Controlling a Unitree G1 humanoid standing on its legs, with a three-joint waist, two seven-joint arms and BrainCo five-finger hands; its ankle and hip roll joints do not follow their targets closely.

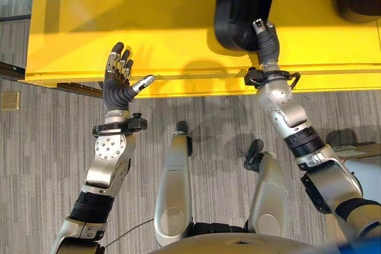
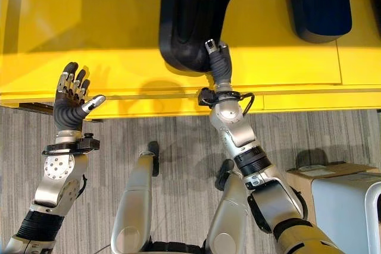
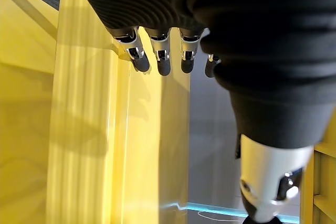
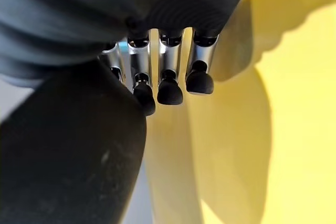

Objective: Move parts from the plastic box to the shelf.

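Two large black moulded plastic parts are at the bright yellow shelf (image 2: 89, 22): the nearer black part (image 2: 187, 22) is held up above the shelf's middle close to its front edge, the second black part (image 2: 318, 4) lies well apart toward the shelf's right. Right hand (image 2: 218, 57) carries the nearer part by its front end, its fingers (image 4: 170, 90) curled beside the dark surface. Left hand (image 1: 118, 78) hovers over the shelf's front edge toward its left, fingers spread wide and straight, holding nothing.

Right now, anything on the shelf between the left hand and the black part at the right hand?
No. In the left eye view, bare yellow shelf runs from the open left hand to the black part, where the right hand is.
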